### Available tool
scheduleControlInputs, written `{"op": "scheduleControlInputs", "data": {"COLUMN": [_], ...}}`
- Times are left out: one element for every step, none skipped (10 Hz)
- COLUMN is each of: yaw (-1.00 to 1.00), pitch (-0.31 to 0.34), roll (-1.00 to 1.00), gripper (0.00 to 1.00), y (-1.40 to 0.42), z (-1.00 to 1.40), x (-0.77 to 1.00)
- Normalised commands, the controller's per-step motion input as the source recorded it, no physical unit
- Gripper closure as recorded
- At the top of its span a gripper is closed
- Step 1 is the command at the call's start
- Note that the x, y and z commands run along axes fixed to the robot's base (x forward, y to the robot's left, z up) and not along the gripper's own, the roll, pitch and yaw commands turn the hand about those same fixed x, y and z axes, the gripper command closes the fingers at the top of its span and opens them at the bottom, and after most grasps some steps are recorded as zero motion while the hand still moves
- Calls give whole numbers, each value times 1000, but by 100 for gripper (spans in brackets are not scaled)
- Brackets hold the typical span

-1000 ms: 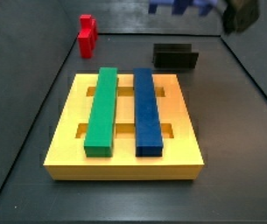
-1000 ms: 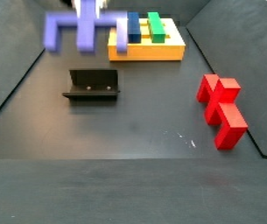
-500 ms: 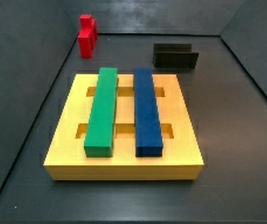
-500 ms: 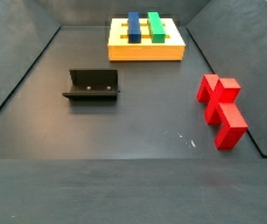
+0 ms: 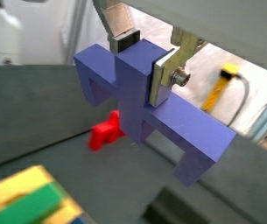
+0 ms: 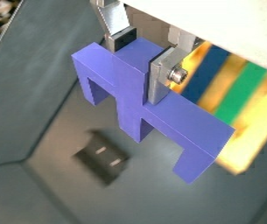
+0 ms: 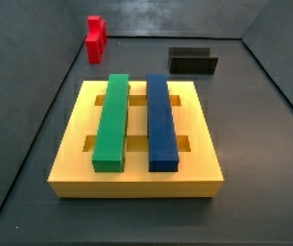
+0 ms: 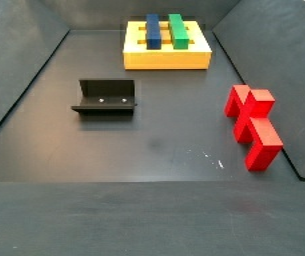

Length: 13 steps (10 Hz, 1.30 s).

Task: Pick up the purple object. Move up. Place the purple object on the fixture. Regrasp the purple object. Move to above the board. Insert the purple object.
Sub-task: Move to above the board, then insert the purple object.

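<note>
One purple object (image 5: 142,92), one fixture (image 8: 105,97), one board (image 7: 138,137) and one red block (image 8: 254,125) showed. The gripper (image 6: 145,54), high above the fixture, clamped the purple object's central post.

Even, soft overhead light, faint sheen on the dark floor near the board (image 7: 135,135), my gripper (image 5: 147,54) sharp in wrist views, background beyond it blurred

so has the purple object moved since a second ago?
Yes. It was in a side view above the fixture, left of the board; now it is out of both side views, clamped in the claw aloft.
</note>
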Motion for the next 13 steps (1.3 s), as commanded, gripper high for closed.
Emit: {"op": "scheduleControlInputs", "data": {"yaw": [86,85,83,79,66,44,23,9,0,0,-91,0,137], "pitch": [63,51,33,11,-11,-27,-34,-34,-13,0,0,-146,-121], "roll": [-1000,-1000,-1000,-1000,-979,-733,-512,-286,7,-13,-49,107,34], "gripper": [100,100,100,100,100,100,100,100,100,100,100,100,100], "y": [-586,-324,-125,-43,4,17,22,9,-54,0,-320,-811,-803], "z": [108,58,37,14,7,3,-5,3,0,-6,-391,-897,-966], "x": [-437,-272,-154,-108,-74,-65,-52,-36,0,49,191,0,0]}}
